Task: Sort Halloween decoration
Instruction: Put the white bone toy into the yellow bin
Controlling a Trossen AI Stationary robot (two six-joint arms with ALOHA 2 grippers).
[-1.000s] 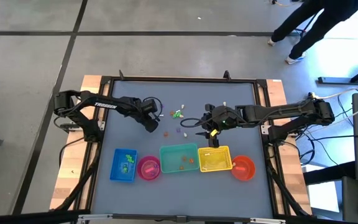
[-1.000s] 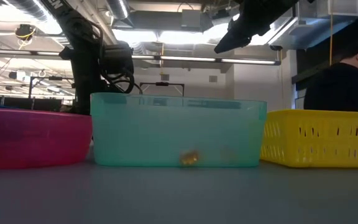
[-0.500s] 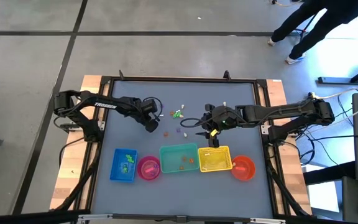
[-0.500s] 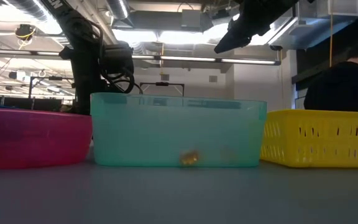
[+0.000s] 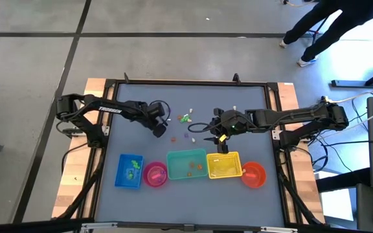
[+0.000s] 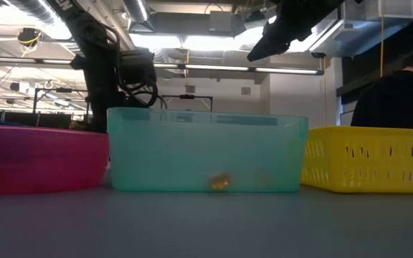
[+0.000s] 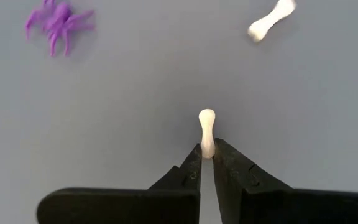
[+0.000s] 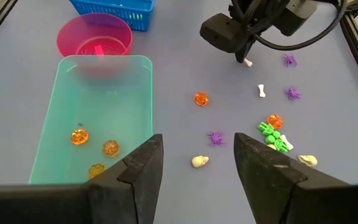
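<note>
Your left hand (image 7: 207,155) is clamped on one end of a small white bone (image 7: 207,130). In the left wrist view the bone stands out past the fingertips, in the middle of the frame, over the grey tabletop (image 7: 135,93). A purple spider (image 7: 58,22) lies at the upper left of that frame and a second bone (image 7: 269,22) at the upper right; both are apart from the hand.

In the high view the left hand (image 5: 159,129) is left of centre, and the loose trinkets (image 5: 185,118) lie scattered just to its right, between the two arms.

Your right hand (image 8: 197,162) is apart and holds nothing. In its wrist view the fingers frame a purple spider and a pale skull (image 8: 199,161). An orange pumpkin (image 8: 201,98) lies in the middle of the frame, and green pieces (image 8: 269,134) lie at the right.

The teal bin (image 8: 48,118) at the left holds three orange pumpkins (image 8: 95,152). Above it in the frame stand the pink bowl (image 8: 95,40) and the blue basket (image 8: 114,11). In the high view the yellow basket (image 5: 224,166) and the orange bowl (image 5: 254,175) are at the right end of the row.
</note>
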